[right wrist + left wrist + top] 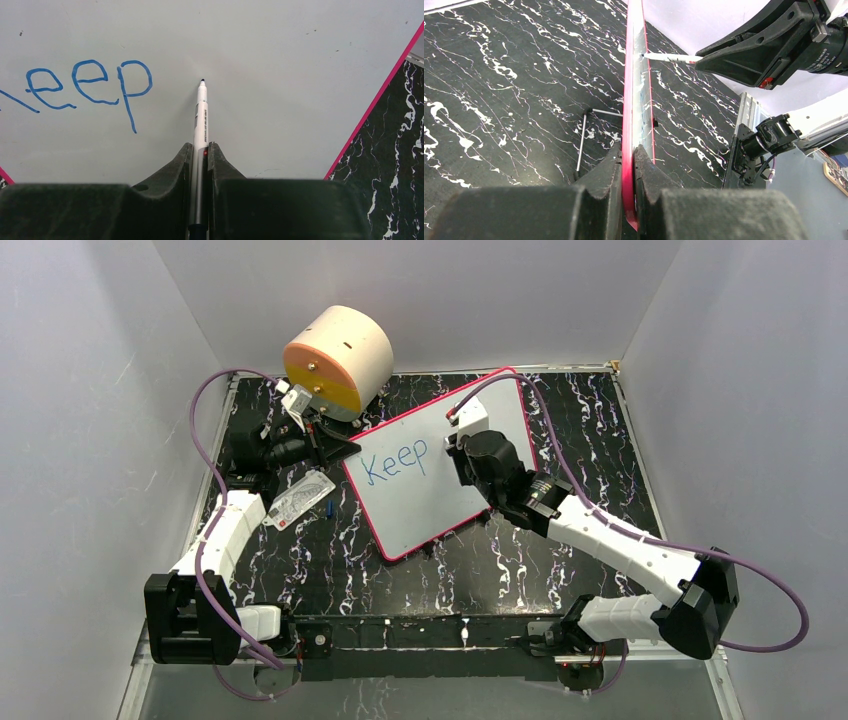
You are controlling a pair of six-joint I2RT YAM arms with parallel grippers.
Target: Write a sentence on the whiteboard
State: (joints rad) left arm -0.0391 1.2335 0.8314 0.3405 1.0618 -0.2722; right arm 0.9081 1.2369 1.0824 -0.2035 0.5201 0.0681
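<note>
Fingers of my right gripper, matte black and wedge-shaped, were clamped tight on the slim white barrel of a marker. Its dark tip was at the smooth, glossy face of the whiteboard, just right of the sentence, which read "Keep" in looping blue strokes. Whether the tip pressed the surface I could not tell. My left gripper was pinched shut on the board's thin pink-red edge at its left corner, grainy black jaws on either side. The board sat turned diagonally at the middle of the black, white-veined table. Near that left corner lay a small printed card, and behind it was a stubby cream cylinder with an orange face.
</note>
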